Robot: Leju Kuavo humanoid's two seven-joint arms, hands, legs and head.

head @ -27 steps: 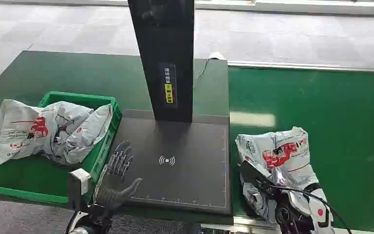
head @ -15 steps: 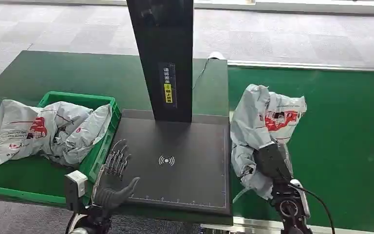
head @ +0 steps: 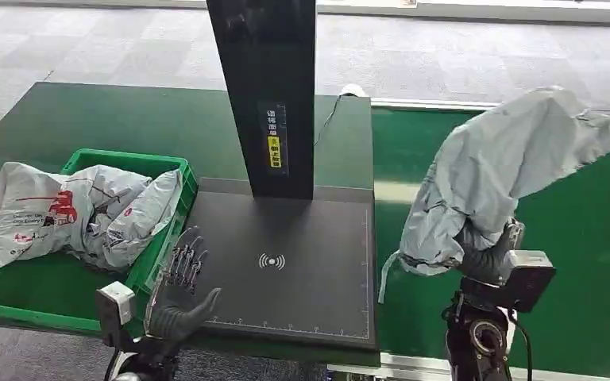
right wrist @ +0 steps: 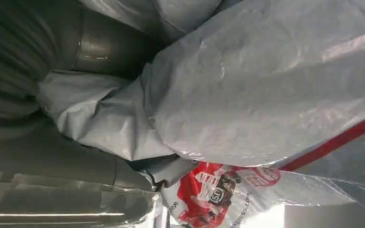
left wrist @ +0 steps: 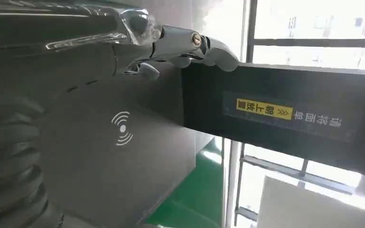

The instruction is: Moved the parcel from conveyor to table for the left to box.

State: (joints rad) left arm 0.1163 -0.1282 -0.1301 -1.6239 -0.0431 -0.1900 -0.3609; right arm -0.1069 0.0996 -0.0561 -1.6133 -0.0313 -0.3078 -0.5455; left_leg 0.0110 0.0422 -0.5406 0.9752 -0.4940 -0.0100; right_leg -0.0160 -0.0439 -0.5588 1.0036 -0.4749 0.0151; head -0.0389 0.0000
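Observation:
My right hand (head: 486, 259) grips a grey plastic parcel (head: 500, 171) and holds it up in the air over the green conveyor (head: 588, 230), right of the black scanner plate (head: 286, 270). In the right wrist view the parcel (right wrist: 266, 95) with red print wraps over the hand (right wrist: 52, 80). My left hand (head: 184, 287) hovers with its fingers apart at the plate's near left corner, holding nothing; in the left wrist view its fingers (left wrist: 171, 42) stretch toward the scanner post (left wrist: 285, 114). A green box (head: 24, 294) on the left holds two grey parcels (head: 79, 210).
The tall black scanner post (head: 266, 95) rises from the back of the plate, between the box and the conveyor. A dark green table (head: 127, 119) lies under the box and plate. Grey floor lies beyond.
My right hand has lifted the parcel off the conveyor, higher and a little to the right, so its plain grey side now faces the head camera. The left hand has barely moved.

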